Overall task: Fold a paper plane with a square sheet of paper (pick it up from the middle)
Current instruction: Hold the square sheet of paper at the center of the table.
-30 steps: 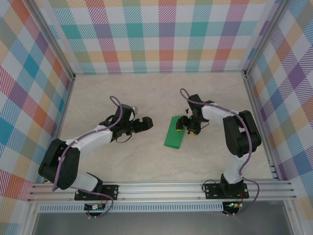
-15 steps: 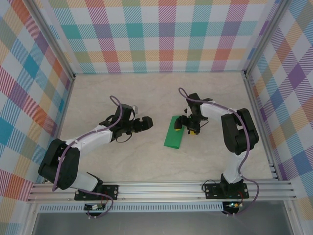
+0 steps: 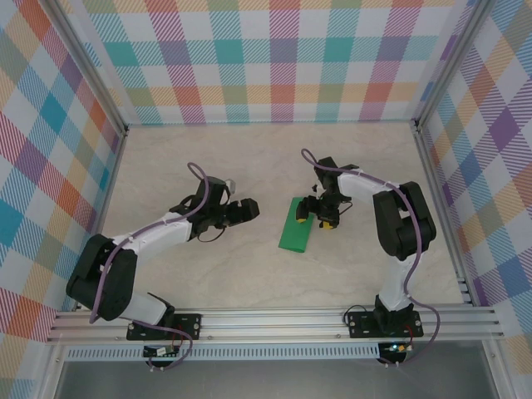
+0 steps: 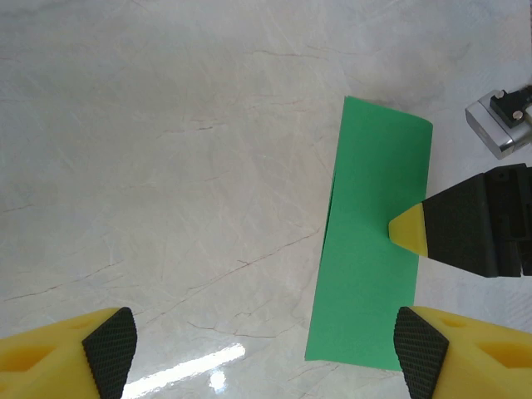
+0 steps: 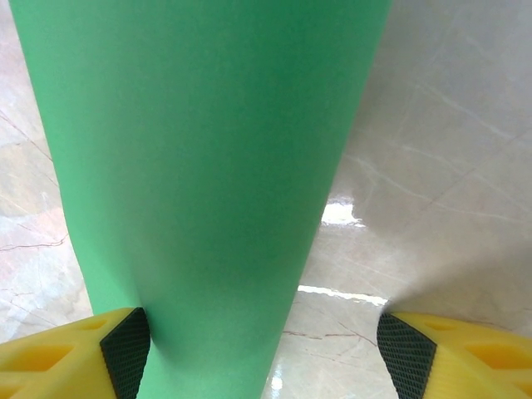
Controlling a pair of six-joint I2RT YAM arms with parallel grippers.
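Note:
The green sheet of paper lies on the table folded into a long narrow strip. My right gripper is at its far right end, jaws open. In the left wrist view one yellow fingertip of the right gripper rests on the sheet of paper. In the right wrist view the sheet of paper runs up between the spread jaws of the right gripper, against the left pad. My left gripper hovers open to the left of the strip, apart from it, its right finger near the strip's near corner.
Pale marble-look tabletop with free room all round the strip. Checked walls enclose the back and both sides. An aluminium rail runs along the near edge by the arm bases.
The right arm's elbow has swung slightly left while its gripper stays at the strip's end. The left arm and the paper have hardly moved.

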